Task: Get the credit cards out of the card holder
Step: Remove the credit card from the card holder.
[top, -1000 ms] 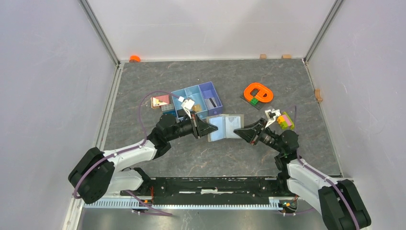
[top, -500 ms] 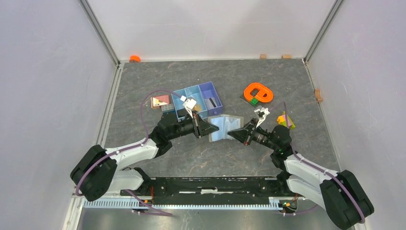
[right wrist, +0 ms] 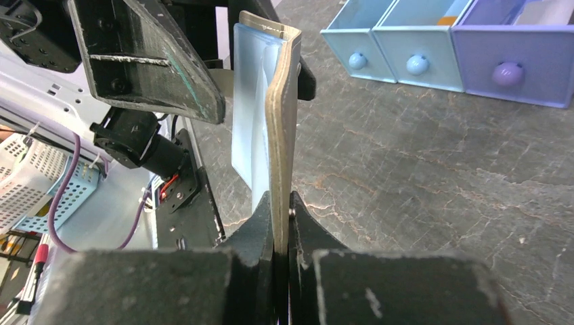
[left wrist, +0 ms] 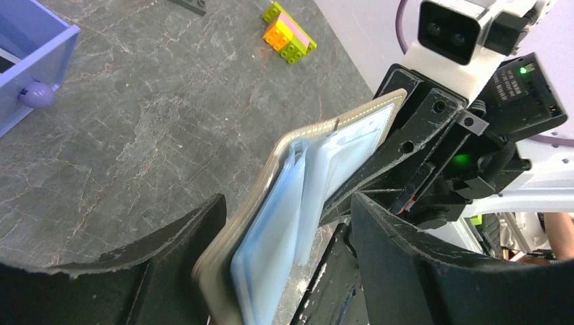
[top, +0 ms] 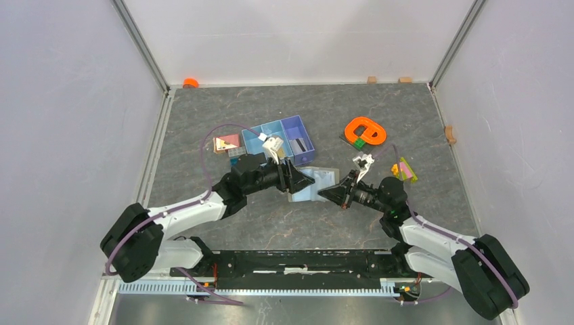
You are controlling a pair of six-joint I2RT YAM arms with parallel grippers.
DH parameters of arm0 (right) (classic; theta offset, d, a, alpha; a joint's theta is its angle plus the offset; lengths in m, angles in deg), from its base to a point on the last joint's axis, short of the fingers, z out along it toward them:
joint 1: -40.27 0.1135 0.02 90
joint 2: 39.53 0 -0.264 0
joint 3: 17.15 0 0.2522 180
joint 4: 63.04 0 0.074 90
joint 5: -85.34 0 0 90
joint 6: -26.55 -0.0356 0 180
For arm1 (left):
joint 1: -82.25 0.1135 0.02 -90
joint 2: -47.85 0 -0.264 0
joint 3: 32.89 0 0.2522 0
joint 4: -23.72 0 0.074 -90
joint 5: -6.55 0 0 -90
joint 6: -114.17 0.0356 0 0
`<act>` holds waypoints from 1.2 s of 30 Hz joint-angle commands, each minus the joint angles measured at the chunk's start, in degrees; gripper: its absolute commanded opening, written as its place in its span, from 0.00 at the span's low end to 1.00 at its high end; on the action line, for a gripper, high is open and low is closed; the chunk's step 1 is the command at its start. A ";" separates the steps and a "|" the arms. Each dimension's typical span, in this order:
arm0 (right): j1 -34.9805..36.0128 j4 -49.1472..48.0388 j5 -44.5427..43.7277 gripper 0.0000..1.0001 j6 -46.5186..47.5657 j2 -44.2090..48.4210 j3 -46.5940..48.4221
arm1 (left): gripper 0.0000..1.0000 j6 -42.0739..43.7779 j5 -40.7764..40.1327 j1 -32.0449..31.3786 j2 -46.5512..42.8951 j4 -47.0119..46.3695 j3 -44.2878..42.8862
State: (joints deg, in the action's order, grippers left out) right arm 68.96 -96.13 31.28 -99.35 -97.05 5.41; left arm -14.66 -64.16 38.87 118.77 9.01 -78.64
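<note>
asker: where is the card holder (top: 317,180)?

me: about the middle of the counter (top: 379,108), just on the near-edge side of the blue-and-purple tray (top: 252,135). it's held half open, up in the air.

asker: and your jaws?

me: my right gripper (right wrist: 281,203) is pinched tight on the taupe cover (which runs straight out of the pinch). my left gripper (left wrist: 288,203) is spread wide. the pale blue pockets sit between its fingers (left wrist: 406,271), with a gap on one side.
</note>
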 commanded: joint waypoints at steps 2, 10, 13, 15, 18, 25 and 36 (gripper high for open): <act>1.78 -4.27 0.70 0.00 -0.39 -1.59 2.75 | 0.74 4.60 -1.73 -1.94 2.08 2.39 -3.56; 2.03 -4.98 2.15 0.08 -1.24 -1.76 3.08 | 0.34 5.69 -4.93 -2.42 3.94 8.31 -6.29; 2.03 -2.95 1.50 0.35 -0.49 -0.29 3.34 | 0.22 5.44 -5.67 -2.33 3.75 8.76 -6.12; 2.10 -0.15 -0.05 0.37 1.06 1.06 3.75 | 0.19 5.43 -6.89 -2.24 3.19 9.34 -6.02; 1.90 3.76 -1.87 0.39 3.09 2.85 4.46 | 0.19 5.41 -7.64 -2.07 2.48 9.87 -5.86; 0.33 7.49 -5.14 0.36 4.59 5.66 4.24 | 0.18 5.65 -7.77 -1.89 1.14 10.01 -5.47; -2.21 4.50 -3.45 0.21 2.18 6.45 2.47 | 0.17 5.48 -8.64 -1.71 -0.03 10.38 -5.11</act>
State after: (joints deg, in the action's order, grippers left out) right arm 67.53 -88.19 27.31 -96.40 -91.71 7.77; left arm -11.28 -71.35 36.79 121.33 20.27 -83.08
